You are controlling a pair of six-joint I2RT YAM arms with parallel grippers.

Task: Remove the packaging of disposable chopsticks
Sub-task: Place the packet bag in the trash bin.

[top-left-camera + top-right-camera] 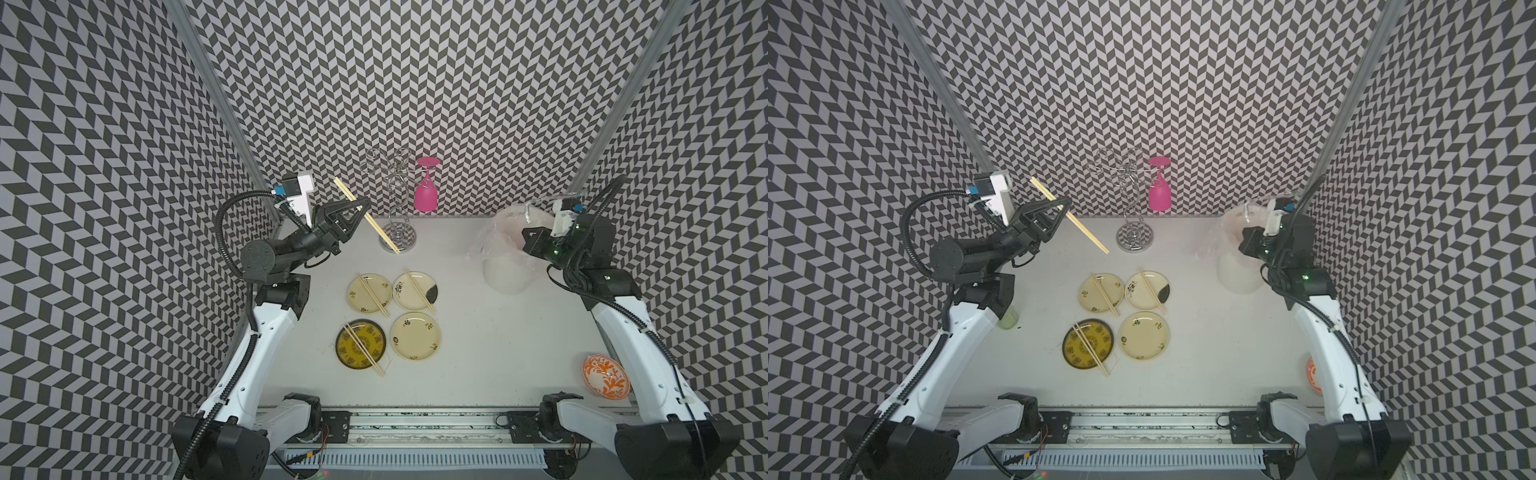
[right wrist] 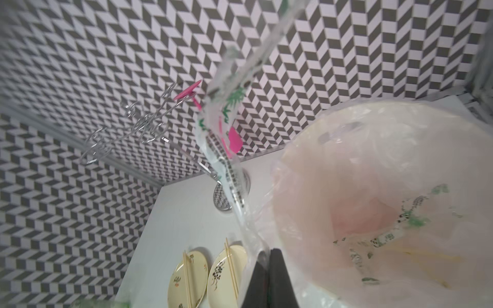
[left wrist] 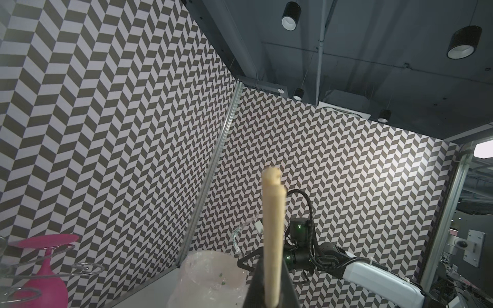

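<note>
Robotics lab cell: chevron-patterned panels [image 1: 415, 75] on aluminium posts [image 1: 214, 83], arm rail [image 1: 424, 422] along lower edge, bare dark ceiling [image 3: 386, 34] upper right.

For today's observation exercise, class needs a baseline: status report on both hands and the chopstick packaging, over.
Left hand shut on bare chopsticks, raised. Right hand shut on empty sleeve beside bin bag. Nothing between sleeve and bag.

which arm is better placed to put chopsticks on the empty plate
Left: left gripper is shut on bare chopsticks; right gripper is shut on the sleeve over by the bin bag.
</note>
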